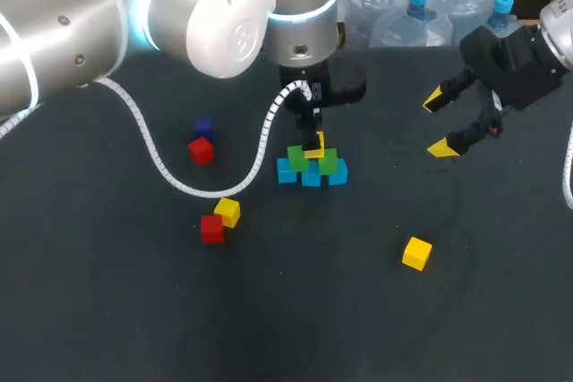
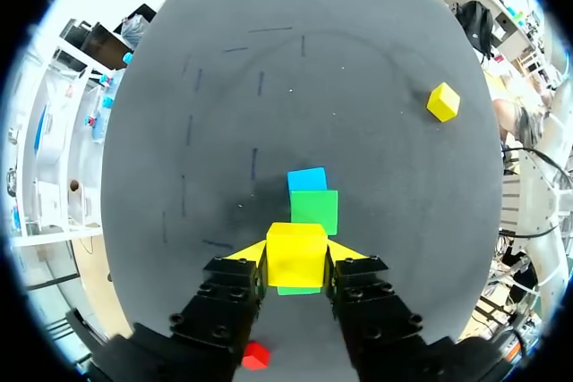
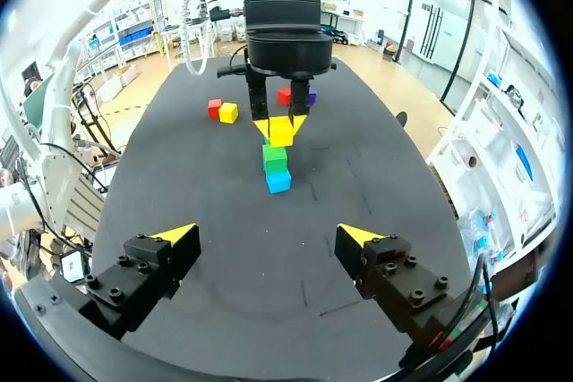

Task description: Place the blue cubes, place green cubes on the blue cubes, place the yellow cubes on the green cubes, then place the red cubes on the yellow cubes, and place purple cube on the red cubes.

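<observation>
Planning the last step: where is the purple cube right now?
In the head view the purple cube lies at left, just behind a red cube, well left of the stack.

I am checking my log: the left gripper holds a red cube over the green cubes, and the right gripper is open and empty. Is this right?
Not quite. The left wrist view shows the left gripper holds a yellow cube, not red, over the green cubes. The right gripper is open and empty.
</observation>
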`<state>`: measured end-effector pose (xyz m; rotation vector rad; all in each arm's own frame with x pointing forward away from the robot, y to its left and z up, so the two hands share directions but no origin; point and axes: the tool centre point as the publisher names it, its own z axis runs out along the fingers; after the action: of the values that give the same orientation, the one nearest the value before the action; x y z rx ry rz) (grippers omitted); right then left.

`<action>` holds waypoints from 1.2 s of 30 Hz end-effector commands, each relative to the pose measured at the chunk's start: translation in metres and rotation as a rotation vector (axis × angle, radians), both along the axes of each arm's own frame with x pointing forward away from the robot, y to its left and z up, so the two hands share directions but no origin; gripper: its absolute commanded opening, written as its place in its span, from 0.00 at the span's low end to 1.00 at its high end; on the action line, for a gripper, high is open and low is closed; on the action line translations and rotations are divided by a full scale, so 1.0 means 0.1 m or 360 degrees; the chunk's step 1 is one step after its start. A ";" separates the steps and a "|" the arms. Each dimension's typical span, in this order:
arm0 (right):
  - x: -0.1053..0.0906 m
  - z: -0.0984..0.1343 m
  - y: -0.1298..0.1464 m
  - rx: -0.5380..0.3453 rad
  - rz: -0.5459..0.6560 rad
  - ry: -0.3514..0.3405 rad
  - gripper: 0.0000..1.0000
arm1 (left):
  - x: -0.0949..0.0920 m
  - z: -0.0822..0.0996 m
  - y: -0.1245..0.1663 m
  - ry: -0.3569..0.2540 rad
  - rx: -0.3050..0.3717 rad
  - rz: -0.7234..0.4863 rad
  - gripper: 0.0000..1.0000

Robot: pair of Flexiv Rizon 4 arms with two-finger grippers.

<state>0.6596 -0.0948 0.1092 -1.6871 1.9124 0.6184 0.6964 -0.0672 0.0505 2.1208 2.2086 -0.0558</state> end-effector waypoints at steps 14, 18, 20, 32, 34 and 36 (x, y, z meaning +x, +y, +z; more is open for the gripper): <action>0.00 -0.01 0.00 0.0003 0.0001 -0.0002 1.00 | -0.03 0.00 0.01 -0.0004 -0.0004 0.0001 0.94; 0.00 -0.01 0.00 0.0003 0.0001 -0.0002 1.00 | -0.03 0.00 0.01 -0.0003 -0.0007 0.0004 1.00; 0.00 -0.01 0.00 0.0003 0.0001 -0.0002 1.00 | -0.02 0.00 0.00 -0.0005 -0.0007 0.0003 1.00; 0.00 -0.01 0.00 0.0003 0.0001 -0.0002 1.00 | -0.12 0.28 0.20 -0.0263 -0.0212 0.0025 1.00; 0.00 -0.01 0.00 0.0003 0.0001 -0.0002 1.00 | -0.15 0.34 0.27 -0.0297 -0.0256 0.0043 1.00; 0.00 -0.01 0.00 0.0003 0.0001 -0.0002 1.00 | -0.21 0.44 0.35 -0.0358 -0.0308 0.0055 1.00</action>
<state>0.6596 -0.0948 0.1092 -1.6871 1.9125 0.6184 0.7010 -0.0595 0.0835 1.9852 2.1195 -0.0312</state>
